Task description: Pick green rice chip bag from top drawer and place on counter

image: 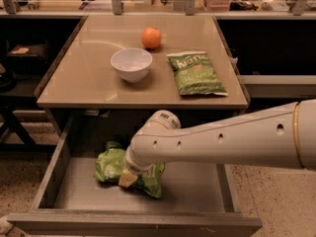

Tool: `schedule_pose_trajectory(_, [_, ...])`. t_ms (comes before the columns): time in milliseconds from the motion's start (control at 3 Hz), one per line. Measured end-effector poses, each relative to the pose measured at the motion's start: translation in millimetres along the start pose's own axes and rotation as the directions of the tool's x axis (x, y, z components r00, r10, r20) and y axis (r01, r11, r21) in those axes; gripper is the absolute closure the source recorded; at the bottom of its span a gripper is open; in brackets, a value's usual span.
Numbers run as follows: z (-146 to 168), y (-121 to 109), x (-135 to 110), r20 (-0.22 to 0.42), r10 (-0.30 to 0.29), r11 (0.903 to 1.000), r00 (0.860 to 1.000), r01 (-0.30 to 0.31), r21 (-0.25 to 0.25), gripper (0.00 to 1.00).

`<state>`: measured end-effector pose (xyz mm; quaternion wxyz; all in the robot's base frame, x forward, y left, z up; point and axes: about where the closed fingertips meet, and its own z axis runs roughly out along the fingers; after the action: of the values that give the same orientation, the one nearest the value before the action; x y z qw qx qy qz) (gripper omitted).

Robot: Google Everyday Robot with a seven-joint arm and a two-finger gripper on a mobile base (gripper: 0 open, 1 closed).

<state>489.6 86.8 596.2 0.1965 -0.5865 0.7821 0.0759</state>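
Observation:
The green rice chip bag (111, 166) lies crinkled on the bottom of the open top drawer (192, 186), left of its middle. My gripper (128, 177) reaches down from the white arm (217, 142) into the drawer and sits on the bag's middle, covering part of it. The arm crosses from the right edge of the view. The beige counter (94, 83) lies above and behind the drawer.
On the counter stand a white bowl (131, 64), an orange (151, 37) and a flat dark-green chip bag (195, 73). The drawer's thick front panel (133, 225) is nearest me. Dark shelving flanks the counter on both sides.

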Motion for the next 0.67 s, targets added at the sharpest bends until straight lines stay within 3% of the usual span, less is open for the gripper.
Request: schedule_pose_trajectory(667, [0.0, 0.0, 0.0, 0.000, 0.000, 1.0000, 1.000, 0.000, 0.000, 0.87])
